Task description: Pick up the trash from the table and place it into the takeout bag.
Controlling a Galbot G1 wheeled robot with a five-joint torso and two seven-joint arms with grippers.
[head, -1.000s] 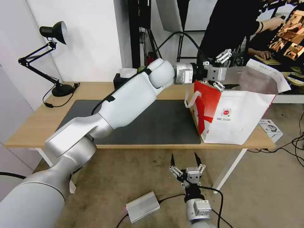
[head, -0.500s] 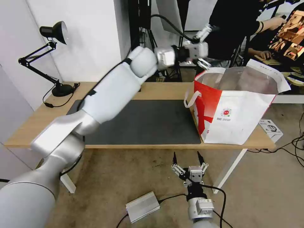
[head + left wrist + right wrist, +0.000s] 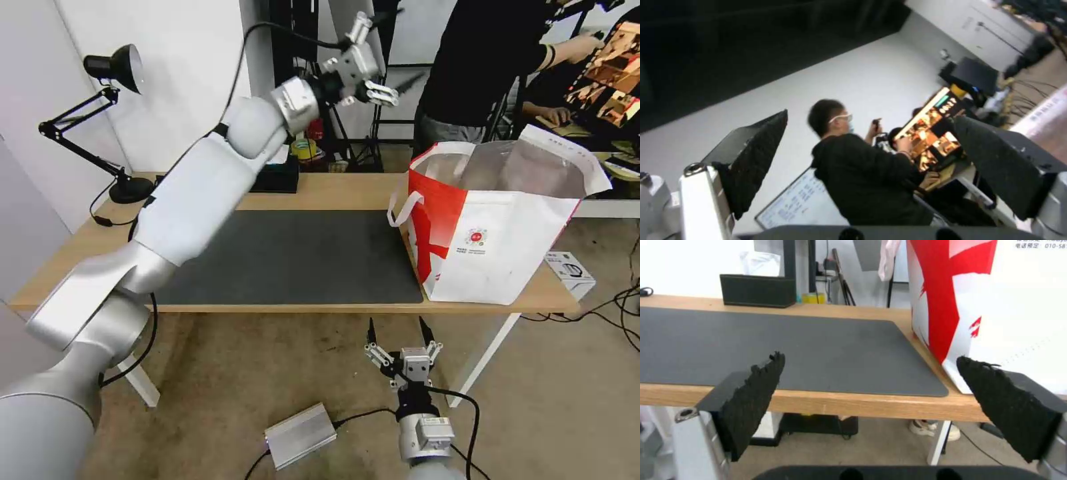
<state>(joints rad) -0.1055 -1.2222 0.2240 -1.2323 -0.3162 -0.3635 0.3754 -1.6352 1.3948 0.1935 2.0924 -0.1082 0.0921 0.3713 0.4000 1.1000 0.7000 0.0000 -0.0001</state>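
Light wood runs the length of the table (image 3: 347,190) in front of you, with the dark grey mat (image 3: 300,257) covering its middle and a beige floor below. Taking the takeout bag (image 3: 497,250) as your landmark and reading from the left: the black desk lamp (image 3: 110,120) stands at the far end of the table from the bag, on the back corner. Nearer the bag, the black tissue box (image 3: 277,177) sits at the back edge of the table, beyond the mat. Your left gripper (image 3: 387,60) is raised high, above and to the left of the bag's open mouth and well clear of it, its fingers spread wide with nothing between them; in the left wrist view the two black pads (image 3: 753,163) stand far apart against the room behind. The bag itself stands upright on the right end of the table, just beside the mat's right edge, its silver lining showing at the open top, a white strap handle (image 3: 403,207) hanging on its red side and the small round red logo (image 3: 476,236) on its white face. None of the trash is visible on the mat. Your right gripper (image 3: 399,330) hangs below the table's front edge, down and left of the bag, fingers spread and empty. A small white box (image 3: 570,270) lies just right of the bag, lower down.
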